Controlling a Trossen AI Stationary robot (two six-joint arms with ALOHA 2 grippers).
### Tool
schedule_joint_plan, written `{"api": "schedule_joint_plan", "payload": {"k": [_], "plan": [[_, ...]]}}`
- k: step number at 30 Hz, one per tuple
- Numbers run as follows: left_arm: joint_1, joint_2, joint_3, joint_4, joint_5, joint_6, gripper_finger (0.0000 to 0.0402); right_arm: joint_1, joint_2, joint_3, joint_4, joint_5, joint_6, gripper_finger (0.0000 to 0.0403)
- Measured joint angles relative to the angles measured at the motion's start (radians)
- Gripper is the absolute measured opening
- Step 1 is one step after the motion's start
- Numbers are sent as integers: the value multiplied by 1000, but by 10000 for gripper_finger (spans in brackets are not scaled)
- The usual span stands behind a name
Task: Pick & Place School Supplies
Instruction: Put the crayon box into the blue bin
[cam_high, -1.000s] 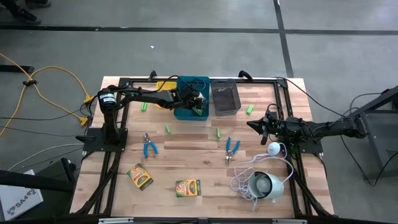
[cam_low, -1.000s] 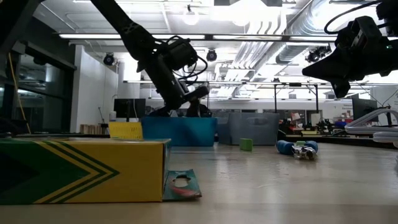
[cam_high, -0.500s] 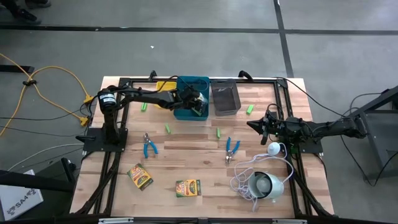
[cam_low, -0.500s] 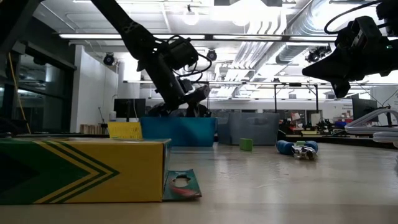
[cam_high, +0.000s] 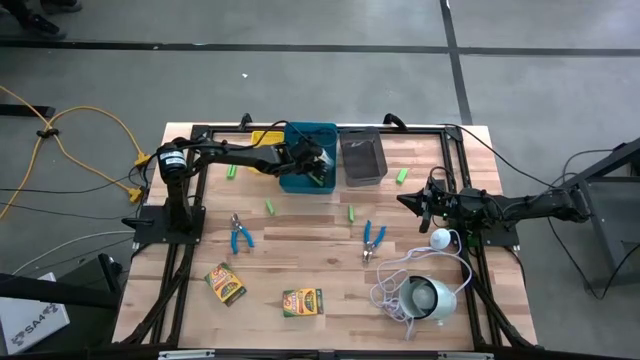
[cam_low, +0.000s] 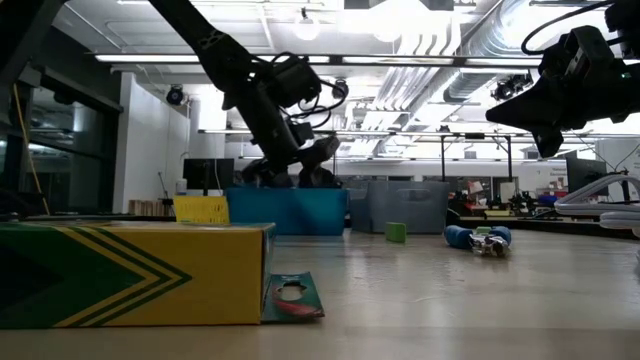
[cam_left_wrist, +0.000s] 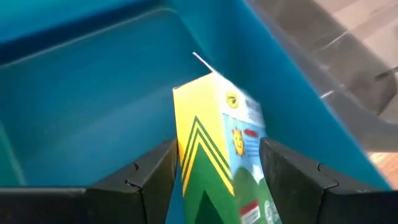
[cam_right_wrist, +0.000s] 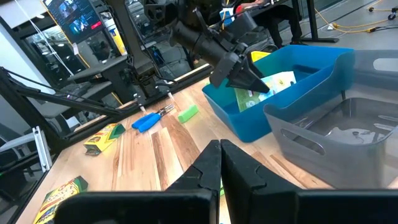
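My left gripper (cam_high: 318, 172) hangs over the blue bin (cam_high: 297, 140), open, fingers reaching inside. A yellow-green crayon box (cam_left_wrist: 217, 112) stands tilted in that bin between the two fingers (cam_left_wrist: 149, 171), close to both; it also shows in the right wrist view as the box (cam_right_wrist: 277, 83). Two more crayon boxes (cam_high: 226, 284) (cam_high: 302, 301) lie near the front. Blue-handled pliers (cam_high: 240, 234) (cam_high: 373, 238) lie mid-table. Green pieces (cam_high: 232, 171) (cam_high: 269, 207) (cam_high: 352, 213) (cam_high: 402, 176) are scattered. My right gripper (cam_high: 403, 202) hovers shut at the right.
A grey bin (cam_high: 362, 160) stands right of the blue one, a yellow bin (cam_high: 265, 137) to its left behind the left arm. A round white device (cam_high: 430, 298) with coiled cord lies at the front right. Black frame rails border the table.
In the low view my left gripper has tilted a little. The right arm has not moved.
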Motion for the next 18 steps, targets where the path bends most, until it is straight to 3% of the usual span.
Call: {"api": "schedule_joint_plan", "payload": {"k": [14, 18], "plan": [[-26, -2, 24, -12, -47, 80, 220, 0, 0, 0, 0, 0, 0, 3], [-56, -52, 41, -16, -35, 85, 220, 0, 0, 0, 0, 0, 0, 3]]}}
